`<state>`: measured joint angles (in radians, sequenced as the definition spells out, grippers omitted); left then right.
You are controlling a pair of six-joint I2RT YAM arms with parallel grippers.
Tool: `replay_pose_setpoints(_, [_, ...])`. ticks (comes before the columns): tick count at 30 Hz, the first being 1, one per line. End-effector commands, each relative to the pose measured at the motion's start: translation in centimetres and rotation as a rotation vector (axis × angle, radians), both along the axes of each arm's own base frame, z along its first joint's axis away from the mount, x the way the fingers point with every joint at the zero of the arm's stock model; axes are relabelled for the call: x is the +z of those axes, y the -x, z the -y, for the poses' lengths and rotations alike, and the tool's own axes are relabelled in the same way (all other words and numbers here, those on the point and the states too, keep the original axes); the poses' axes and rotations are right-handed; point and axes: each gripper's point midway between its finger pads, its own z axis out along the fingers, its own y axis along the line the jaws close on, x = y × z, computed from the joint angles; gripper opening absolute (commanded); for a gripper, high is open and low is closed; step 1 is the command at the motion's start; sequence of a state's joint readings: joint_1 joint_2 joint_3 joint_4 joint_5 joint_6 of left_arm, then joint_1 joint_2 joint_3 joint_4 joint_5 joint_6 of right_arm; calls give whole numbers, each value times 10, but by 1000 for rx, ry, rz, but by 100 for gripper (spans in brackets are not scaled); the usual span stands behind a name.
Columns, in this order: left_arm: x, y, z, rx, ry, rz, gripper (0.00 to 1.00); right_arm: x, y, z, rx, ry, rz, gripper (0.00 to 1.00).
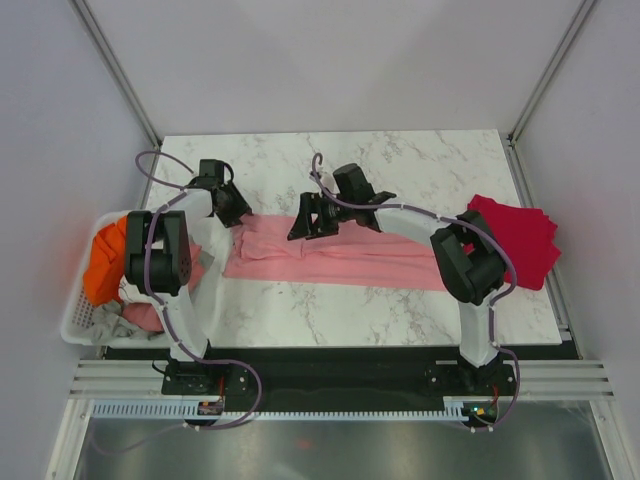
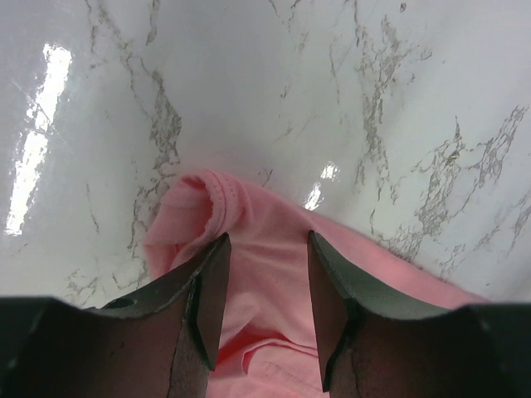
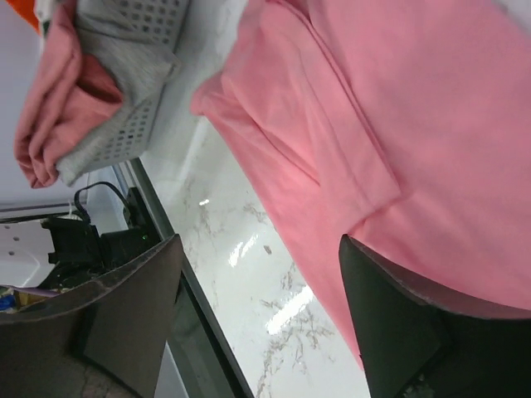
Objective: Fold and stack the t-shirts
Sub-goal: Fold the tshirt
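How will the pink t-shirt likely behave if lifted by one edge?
Probably floppy: the pink t-shirt lies in soft folds. Likely light, being thin cloth. It may slide easily on the glossy marble table.

From above, the left arm (image 1: 160, 255) covers the middle of the white basket (image 1: 75, 320), so the clothes (image 1: 105, 265) inside show only in part (orange, pink and grey scraps). The right arm (image 1: 468, 262) hides the left edge of the crimson t-shirt (image 1: 525, 235). In the left wrist view the pink t-shirt (image 2: 274, 224) runs off the bottom and right edges; in the right wrist view, the top and right.
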<state>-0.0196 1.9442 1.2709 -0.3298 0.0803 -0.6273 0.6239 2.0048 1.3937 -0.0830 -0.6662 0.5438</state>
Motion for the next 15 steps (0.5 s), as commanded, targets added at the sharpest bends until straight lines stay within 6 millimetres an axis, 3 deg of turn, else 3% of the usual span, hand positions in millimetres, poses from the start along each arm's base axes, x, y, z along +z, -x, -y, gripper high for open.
replay_pose_setpoints(1, [9, 7, -7, -31, -50, -3, 50, 28, -25, -11, 33, -74, 75, 85])
replay_pose_setpoints(4, [13, 9, -7, -36, -50, -1, 50, 34, -36, -18, 32, -90, 86, 88])
replay_pose_setpoints(8, [34, 10, -8, -43, -62, 45, 52, 35, -49, -28, 20, -103, 87, 87])
replay_pose_setpoints(15, [59, 15, 4, -86, -14, 109, 52, 17, -67, -53, 4, -150, 52, 85])
